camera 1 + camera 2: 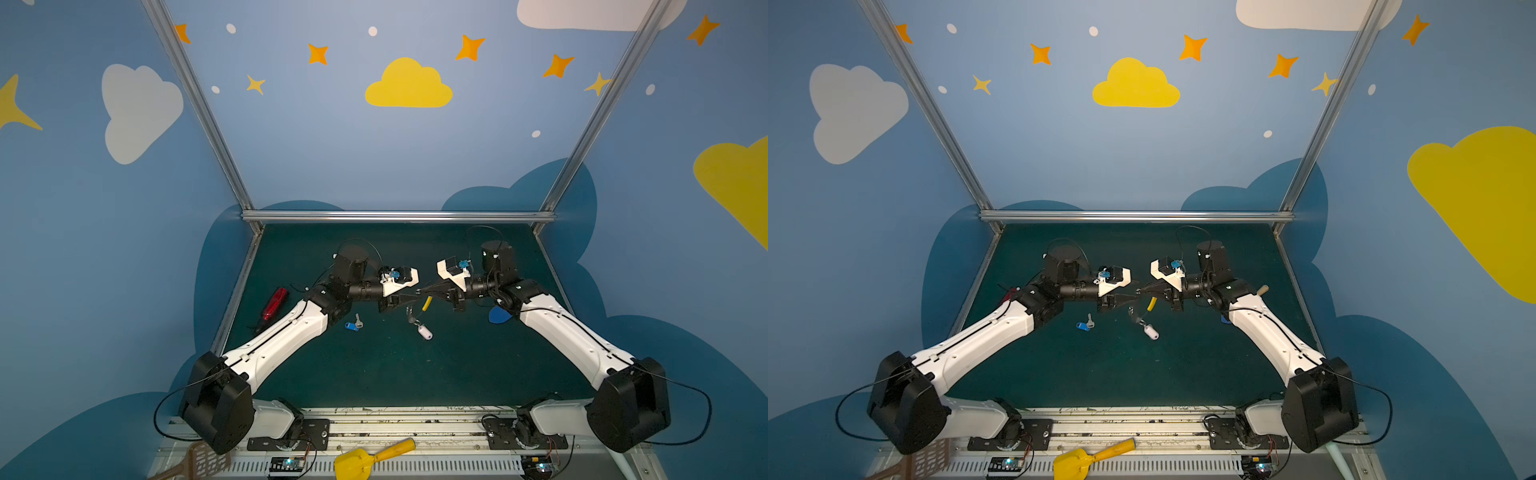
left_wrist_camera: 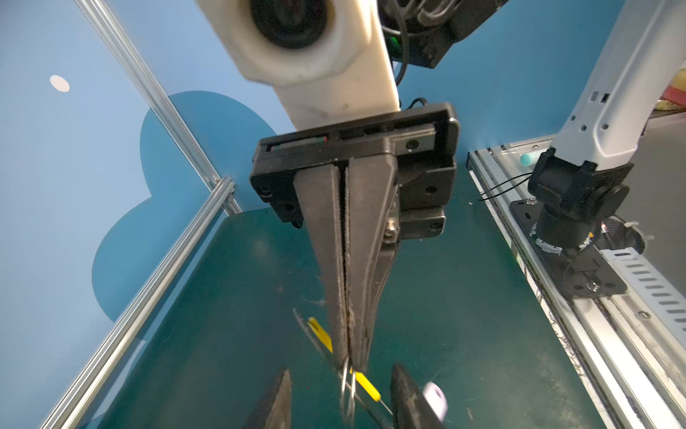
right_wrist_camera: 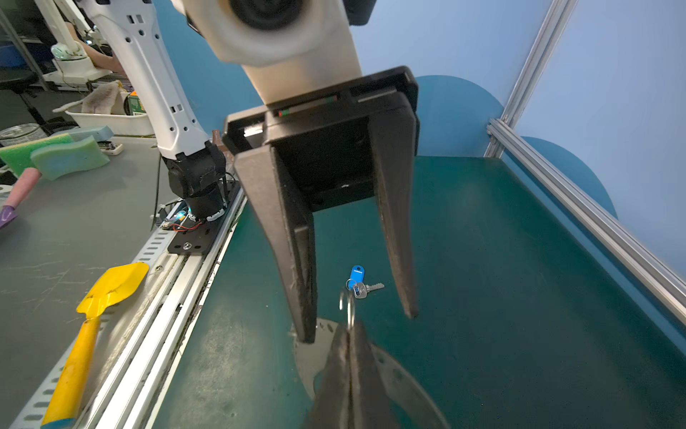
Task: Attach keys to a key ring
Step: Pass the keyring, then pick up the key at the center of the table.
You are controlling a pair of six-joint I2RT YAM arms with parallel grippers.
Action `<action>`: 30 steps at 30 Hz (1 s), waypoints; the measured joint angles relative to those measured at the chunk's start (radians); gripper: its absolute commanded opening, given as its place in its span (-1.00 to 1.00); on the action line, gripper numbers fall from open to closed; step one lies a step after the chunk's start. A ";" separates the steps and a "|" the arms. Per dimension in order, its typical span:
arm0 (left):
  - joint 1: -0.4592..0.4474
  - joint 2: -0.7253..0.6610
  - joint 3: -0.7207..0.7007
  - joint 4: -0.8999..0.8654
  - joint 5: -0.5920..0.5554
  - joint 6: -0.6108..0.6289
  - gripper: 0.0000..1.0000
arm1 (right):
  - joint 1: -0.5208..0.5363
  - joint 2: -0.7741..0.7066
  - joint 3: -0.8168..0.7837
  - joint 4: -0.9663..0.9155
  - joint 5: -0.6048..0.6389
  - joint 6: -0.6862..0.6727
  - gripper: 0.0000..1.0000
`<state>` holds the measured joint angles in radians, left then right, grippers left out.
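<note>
Right hand grips key ring inside spread left hand, blue-tagged key nearby.

Top views high (nearly identical), wrist views close, mutually facing

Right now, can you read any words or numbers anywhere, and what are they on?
No text here can be read.
Blue tag: a tiny white mark, too small to read.
Green pack beyond the table: its label is too blurred to read.
</note>
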<state>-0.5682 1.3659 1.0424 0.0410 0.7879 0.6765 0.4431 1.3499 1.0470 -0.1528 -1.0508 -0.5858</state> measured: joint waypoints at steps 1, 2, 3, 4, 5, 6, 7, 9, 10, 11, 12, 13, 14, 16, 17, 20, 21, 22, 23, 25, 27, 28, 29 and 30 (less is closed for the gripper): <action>0.004 -0.006 -0.008 -0.002 -0.013 0.000 -0.06 | 0.000 0.000 0.000 0.000 0.013 0.000 -1.00; 0.009 -0.015 -0.017 -0.009 -0.023 -0.002 -0.03 | 0.000 0.000 -0.002 0.000 0.024 0.000 -1.00; 0.015 -0.025 -0.027 -0.018 -0.035 -0.004 0.01 | 0.000 0.000 -0.003 0.001 0.033 0.000 -1.00; 0.022 -0.035 -0.035 -0.029 -0.045 -0.010 0.04 | 0.001 0.000 -0.006 0.002 0.045 0.000 -1.00; 0.030 -0.046 -0.043 -0.040 -0.061 -0.021 0.08 | 0.004 0.000 -0.008 0.001 0.057 0.001 -1.00; 0.039 -0.056 -0.049 -0.053 -0.078 -0.034 0.12 | 0.004 0.000 -0.010 0.001 0.071 0.001 -1.00; 0.046 -0.068 -0.056 -0.063 -0.099 -0.054 0.17 | 0.005 0.000 -0.010 0.000 0.086 0.000 -1.00; 0.061 -0.090 -0.074 -0.080 -0.151 -0.107 0.24 | 0.005 0.000 -0.012 -0.002 0.116 -0.001 -1.00; 0.068 -0.102 -0.087 -0.088 -0.183 -0.141 0.24 | 0.005 0.000 -0.014 -0.005 0.134 -0.003 -1.00; 0.077 -0.114 -0.101 -0.098 -0.218 -0.180 0.27 | 0.005 0.000 -0.016 -0.009 0.152 -0.006 -1.00; 0.084 -0.122 -0.113 -0.107 -0.250 -0.215 0.28 | 0.005 0.000 -0.019 -0.012 0.166 -0.008 -1.00; 0.093 -0.129 -0.125 -0.117 -0.288 -0.258 0.29 | 0.005 0.000 -0.023 -0.018 0.182 -0.014 -1.00; 0.101 -0.132 -0.134 -0.129 -0.330 -0.305 0.31 | 0.005 0.000 -0.027 -0.026 0.196 -0.020 -1.00; 0.121 -0.133 -0.143 -0.160 -0.408 -0.399 0.30 | 0.005 0.000 -0.035 -0.040 0.220 -0.029 -1.00; 0.134 -0.129 -0.143 -0.184 -0.455 -0.454 0.29 | 0.005 0.000 -0.038 -0.046 0.230 -0.035 -1.00; 0.164 -0.095 -0.124 -0.276 -0.567 -0.602 0.24 | 0.004 0.000 -0.040 -0.070 0.251 -0.057 -1.00; 0.171 -0.079 -0.113 -0.306 -0.588 -0.640 0.23 | 0.004 0.000 -0.040 -0.077 0.254 -0.064 -1.00; 0.179 -0.053 -0.095 -0.346 -0.613 -0.692 0.20 | 0.004 0.000 -0.040 -0.085 0.258 -0.071 -1.00; 0.187 -0.023 -0.075 -0.388 -0.633 -0.748 0.17 | 0.004 0.000 -0.040 -0.095 0.261 -0.076 -1.00; 0.201 0.030 -0.047 -0.450 -0.636 -0.821 0.13 | 0.005 -0.002 -0.047 -0.100 0.266 -0.085 -1.00; 0.210 0.084 -0.026 -0.506 -0.624 -0.886 0.09 | 0.005 -0.007 -0.066 -0.100 0.270 -0.089 -1.00; 0.212 0.112 -0.021 -0.530 -0.617 -0.921 0.07 | 0.005 -0.013 -0.079 -0.100 0.272 -0.089 -1.00; 0.213 0.129 -0.021 -0.544 -0.613 -0.939 0.04 | 0.005 -0.019 -0.092 -0.099 0.274 -0.089 -1.00; 0.213 0.150 -0.022 -0.563 -0.600 -0.962 0.01 | 0.005 -0.027 -0.108 -0.099 0.275 -0.088 -1.00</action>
<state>-0.3553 1.5162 1.0203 -0.5224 0.1875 -0.2855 0.4484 1.3224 0.9394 -0.2516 -0.7761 -0.6739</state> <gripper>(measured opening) 0.528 0.054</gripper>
